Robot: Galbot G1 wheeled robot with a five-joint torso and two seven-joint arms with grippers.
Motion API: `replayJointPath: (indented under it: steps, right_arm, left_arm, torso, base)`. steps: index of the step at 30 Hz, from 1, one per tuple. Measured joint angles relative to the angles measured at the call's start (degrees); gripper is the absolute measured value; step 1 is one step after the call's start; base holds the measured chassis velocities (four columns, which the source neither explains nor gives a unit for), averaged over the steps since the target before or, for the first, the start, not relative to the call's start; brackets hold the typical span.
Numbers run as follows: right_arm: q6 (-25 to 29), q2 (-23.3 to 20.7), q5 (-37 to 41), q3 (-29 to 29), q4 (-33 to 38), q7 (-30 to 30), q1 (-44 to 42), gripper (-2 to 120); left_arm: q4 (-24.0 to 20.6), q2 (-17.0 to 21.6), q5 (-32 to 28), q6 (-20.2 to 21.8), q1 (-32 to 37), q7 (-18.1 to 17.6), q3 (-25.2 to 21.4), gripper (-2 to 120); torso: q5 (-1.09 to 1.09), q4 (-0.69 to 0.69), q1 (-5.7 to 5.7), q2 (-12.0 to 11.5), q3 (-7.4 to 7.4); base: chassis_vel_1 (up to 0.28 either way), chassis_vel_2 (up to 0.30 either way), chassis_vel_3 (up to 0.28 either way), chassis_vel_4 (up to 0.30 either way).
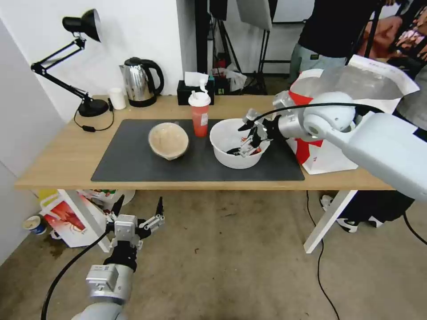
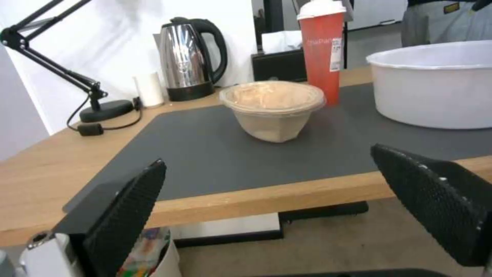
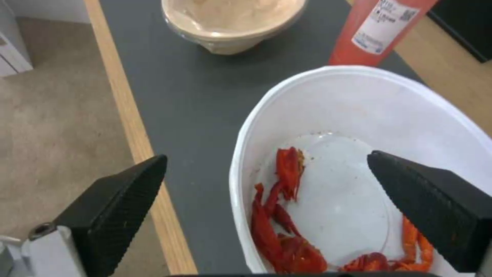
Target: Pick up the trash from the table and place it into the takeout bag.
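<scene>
On the table's (image 1: 62,151) dark mat stand a beige lidded bowl (image 1: 168,141), a red lidded cup (image 1: 200,115) with a straw and a wide white bowl (image 1: 229,156) holding red crayfish scraps. My right gripper (image 1: 250,135) hangs open over that bowl's front rim. In the right wrist view, the right gripper (image 3: 266,156) has one finger outside the white bowl (image 3: 359,111) and one above its inside. The takeout bag (image 1: 329,156) stands open at the table's right end, behind my right arm. Below the table's front edge, my left gripper (image 1: 138,208) is open and holds nothing.
A black desk lamp (image 1: 91,106), a steel kettle (image 1: 140,82), a small white cup (image 1: 117,98) and a black tissue box (image 1: 195,91) line the table's back edge. A red-and-white package (image 1: 66,218) sits on the floor under the left end. People stand behind the bag.
</scene>
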Motion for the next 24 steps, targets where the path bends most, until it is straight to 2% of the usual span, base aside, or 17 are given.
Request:
replayJointPath:
  steps: [24]
  right_arm:
    - [-0.92, -1.54, 0.90, -5.03, 0.95, -0.78, 1.13, 100]
  left_arm:
    - [0.00, 0.00, 0.00, 0.00, 0.00, 0.00, 0.00, 100]
  torso:
    - [0.00, 0.00, 0.00, 0.00, 0.00]
  base:
    - [0.000, 0.000, 0.000, 0.000]
